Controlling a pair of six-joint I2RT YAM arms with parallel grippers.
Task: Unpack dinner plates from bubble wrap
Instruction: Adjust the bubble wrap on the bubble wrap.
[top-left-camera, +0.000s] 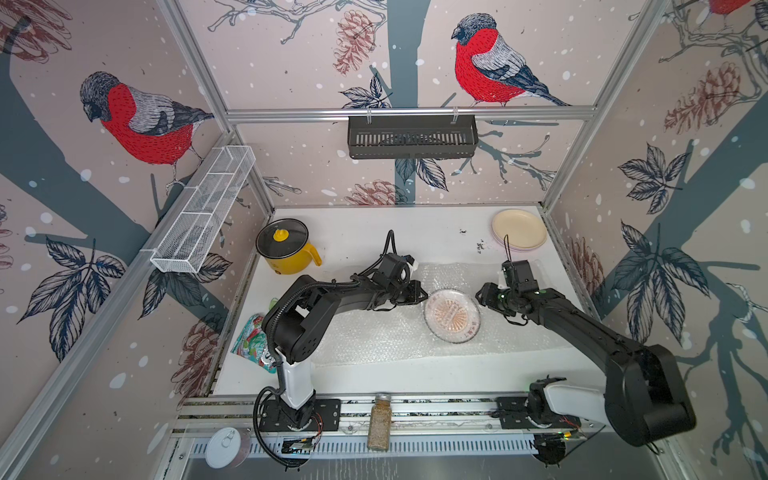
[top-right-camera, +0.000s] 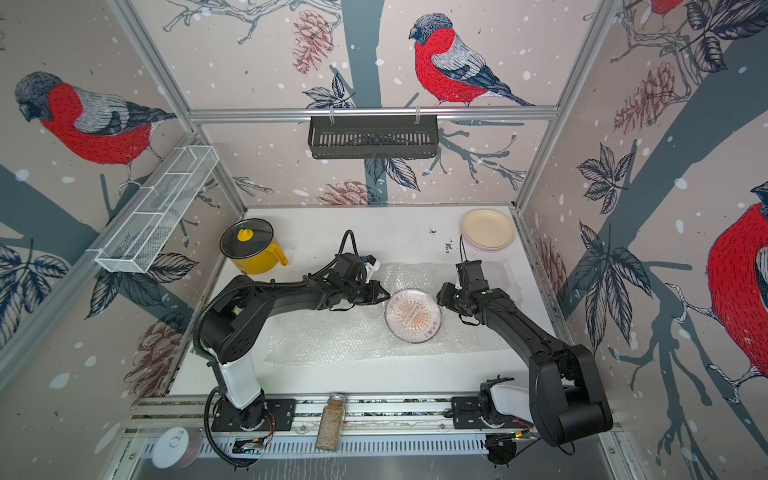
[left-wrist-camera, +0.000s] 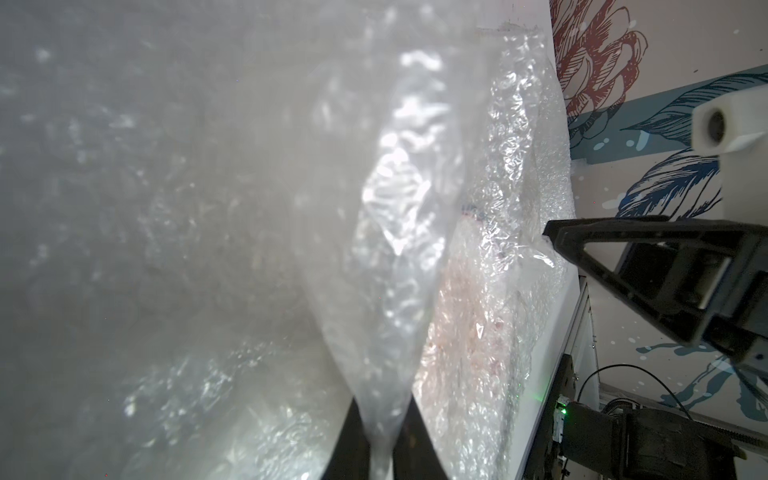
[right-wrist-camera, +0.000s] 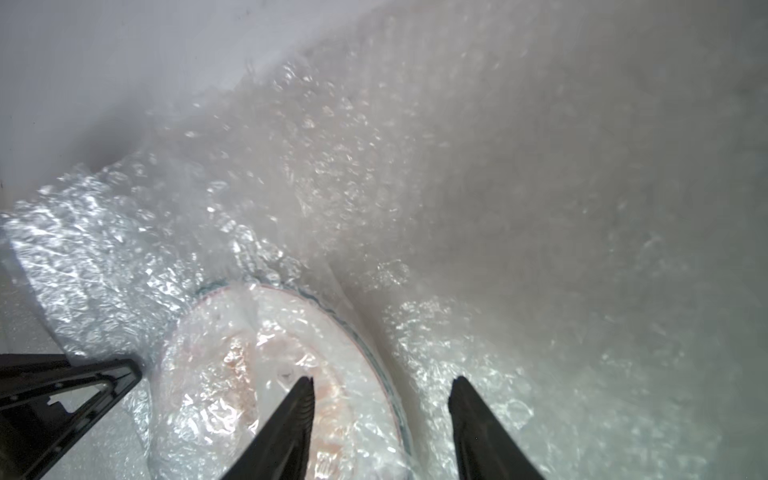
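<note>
The white plate with the orange sunburst (top-left-camera: 452, 316) lies on a wide sheet of bubble wrap (top-left-camera: 374, 336) in mid-table. In the right wrist view a crinkled layer of wrap covers the plate (right-wrist-camera: 232, 374). My left gripper (top-left-camera: 420, 294) is at the plate's far-left rim, shut on a raised fold of bubble wrap (left-wrist-camera: 386, 291) that runs down between its fingers. My right gripper (right-wrist-camera: 382, 384) stands open at the plate's far-right rim, which passes between its fingertips. A cream plate (top-left-camera: 519, 228) tops a stack with a lilac one at the back right.
A yellow pot with a black glass lid (top-left-camera: 286, 249) stands at the back left. A snack bag (top-left-camera: 253, 340) lies by the left arm's base. A spice jar (top-left-camera: 379, 422) and a round tin lid (top-left-camera: 223, 446) sit on the front rail.
</note>
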